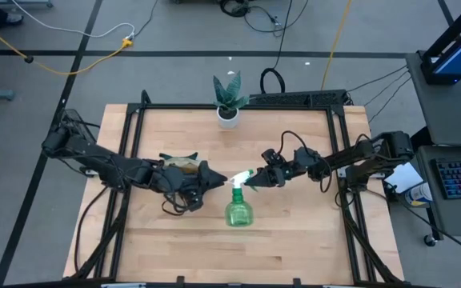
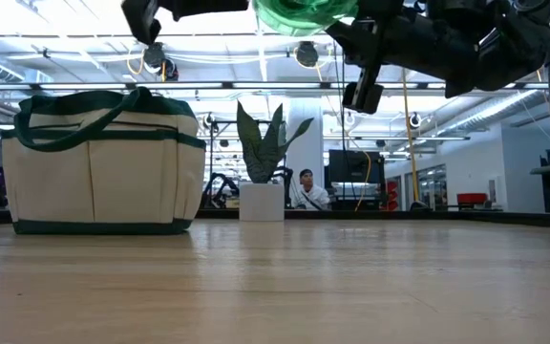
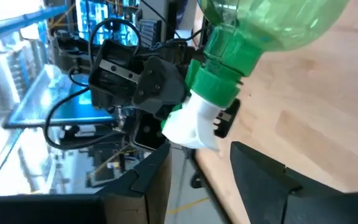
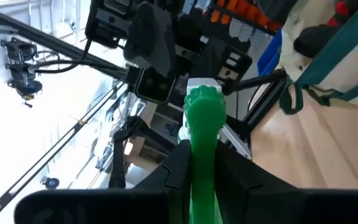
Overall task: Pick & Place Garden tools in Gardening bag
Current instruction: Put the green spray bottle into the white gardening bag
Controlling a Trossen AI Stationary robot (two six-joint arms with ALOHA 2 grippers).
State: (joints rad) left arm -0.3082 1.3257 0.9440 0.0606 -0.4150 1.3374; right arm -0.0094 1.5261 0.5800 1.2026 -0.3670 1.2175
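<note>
A clear green spray bottle (image 1: pixel 238 210) with a green collar and a white spray head (image 1: pixel 238 177) hangs high over the table's middle, its base toward the near edge. My left gripper (image 1: pixel 224 178) meets the head from the left and my right gripper (image 1: pixel 252 179) from the right. Only the right one is shut on the bottle. The cream gardening bag with green trim (image 2: pixel 103 162) stands on its base at the far left. In the high view the gardening bag (image 1: pixel 179 165) is mostly hidden under my left arm. My left gripper is part open and empty, the white spray head (image 3: pixel 191 127) just beyond its fingertips (image 3: pixel 160 158). It comes roughly level from the table's left. The bottle is lifted clear, its body (image 3: pixel 272 25) slanting away to one side. My right gripper pinches a narrow green part of the spray head (image 4: pixel 202 134), just behind the white tip (image 4: pixel 202 84), between its two fingers (image 4: pixel 176 165). It comes roughly level from the table's right, and the green part runs along the fingers. The bottle is clear of the table.
A green plant in a white pot (image 1: pixel 229 100) stands at the table's far edge, middle. Bare wood lies along the near half (image 1: pixel 238 256). A dark frame (image 1: pixel 350 160) borders the table. A person (image 2: pixel 306 186) sits in the room beyond.
</note>
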